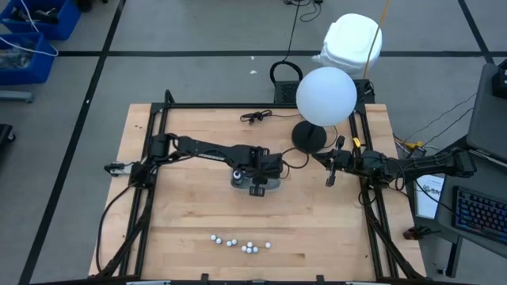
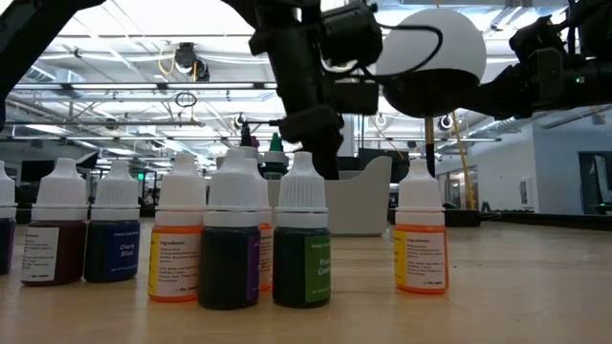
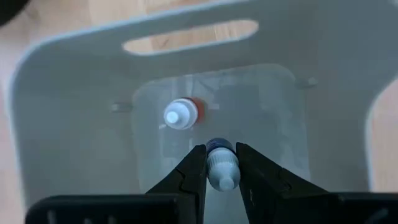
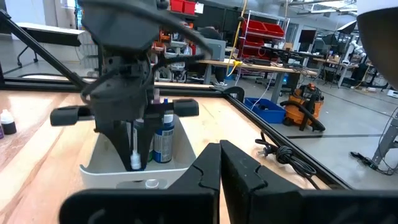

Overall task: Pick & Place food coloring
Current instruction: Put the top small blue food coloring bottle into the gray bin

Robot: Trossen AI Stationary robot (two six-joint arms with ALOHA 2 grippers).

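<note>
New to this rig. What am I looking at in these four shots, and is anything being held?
It is a robot with two dark arms at a wooden table, each ending in a two-finger gripper. One picture looks straight down from above, one looks level across the table top, and two come from cameras on the wrists.

The left gripper hangs over a grey tray near the table's middle and holds a small blue bottle between its fingers. An orange bottle with a white cap already stands in the tray.

More small white-capped bottles wait in a cluster near the table's front edge; the level view shows them close up.

The right gripper waits shut at the table's right side, holding nothing.
</note>
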